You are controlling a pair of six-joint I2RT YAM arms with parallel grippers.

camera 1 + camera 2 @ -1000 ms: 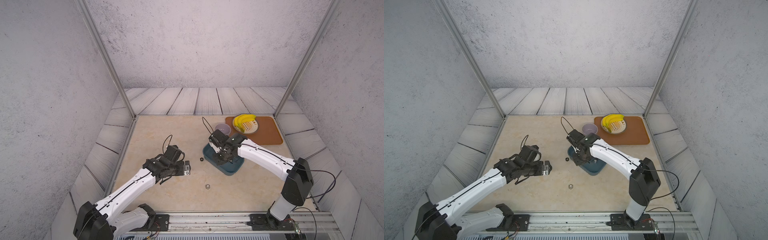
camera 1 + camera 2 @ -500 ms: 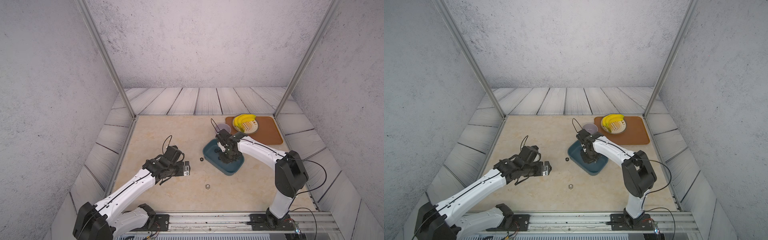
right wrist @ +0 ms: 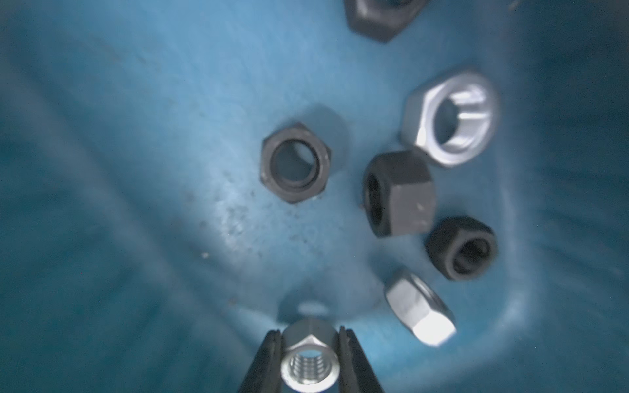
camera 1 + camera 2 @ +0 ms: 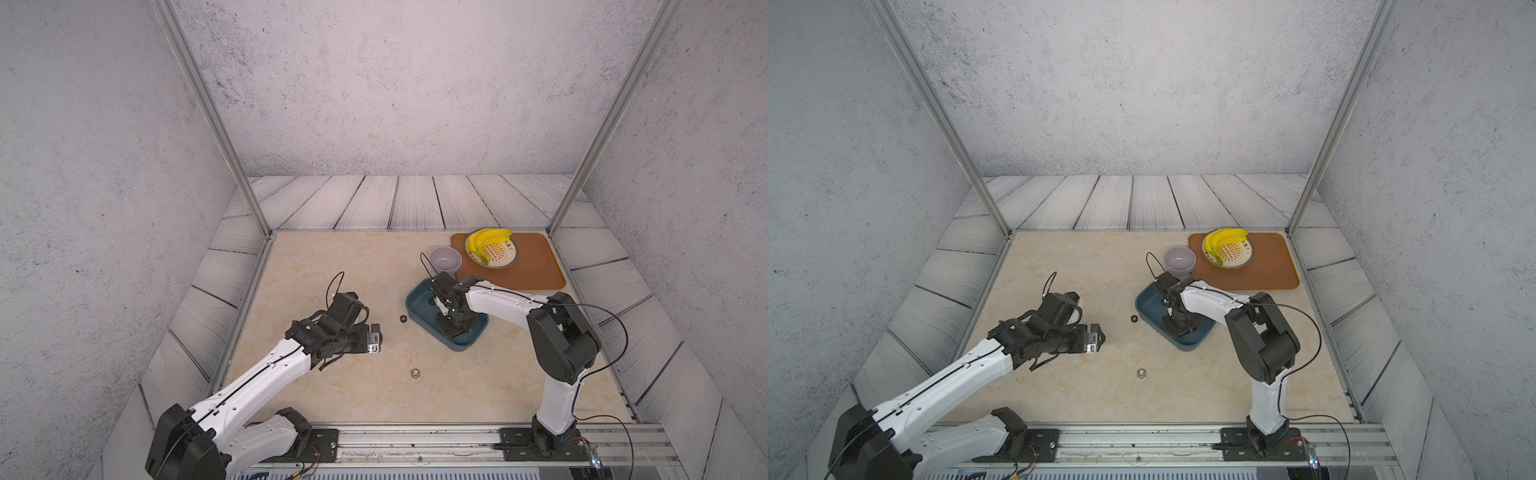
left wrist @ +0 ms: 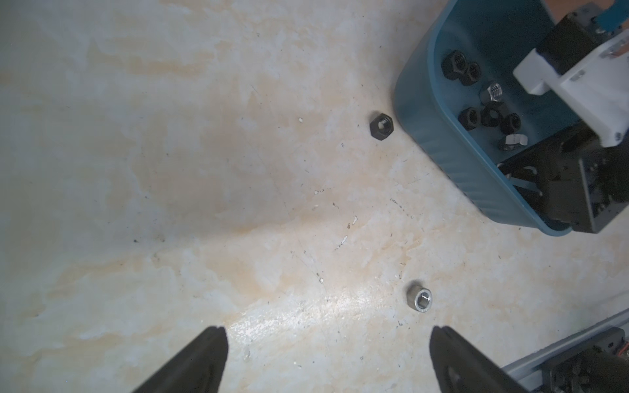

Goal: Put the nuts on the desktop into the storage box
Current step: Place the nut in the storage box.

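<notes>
Nuts (image 5: 490, 115) lay mostly inside the storage box (image 4: 419, 301), a loose cluster of black and silvery ones on its teal floor, clearest in the two wrist views. The right gripper (image 3: 309, 335) reached down into the box. Its jaws were narrowed around the held silvery nut (image 3: 309, 360), which was pinched on two opposite flats with its threaded hole facing the camera. The nut's shadow fell on the box floor beneath it.

Two more lay out on the desktop (image 4: 332, 270). In both top views the black nut (image 4: 402, 318) lay flat at 9 o'clock of the box, just beside its wall; the left wrist view showed a thin gap between them. The loose silvery nut (image 4: 414, 373) sat at 7 o'clock of the box, well apart from it and nearer the rail that carries the arms.

The left gripper (image 5: 327, 331) hung over bare desktop at 8 o'clock of the black nut, with its jaws spread wide and nothing between them. The loose silvery nut was near one fingertip (image 5: 442, 340) but outside the gap.

A lilac bowl (image 4: 445, 258) stood at 12 o'clock of the box, close to its far corner. An orange-brown tray (image 4: 536, 274) at 2 o'clock bore a plate (image 4: 505, 255) with bananas (image 4: 484, 243).
</notes>
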